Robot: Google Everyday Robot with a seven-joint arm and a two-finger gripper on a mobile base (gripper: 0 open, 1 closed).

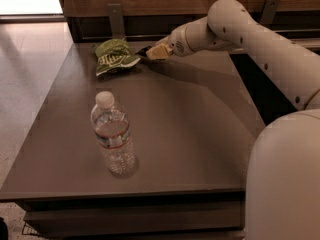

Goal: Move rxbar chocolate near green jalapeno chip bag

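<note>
Gripper (151, 51) releases rxbar chocolate (141, 49) beside green jalapeno chip bag (115, 57)

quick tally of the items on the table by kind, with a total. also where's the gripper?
Chip bag: 1, the green jalapeno chip bag
Water bottle: 1, the water bottle, upright near the front
Snack bar: 1, the rxbar chocolate, a dark sliver at the gripper tip
Total: 3
The gripper is at the far side of the table, right beside the bag.
</note>
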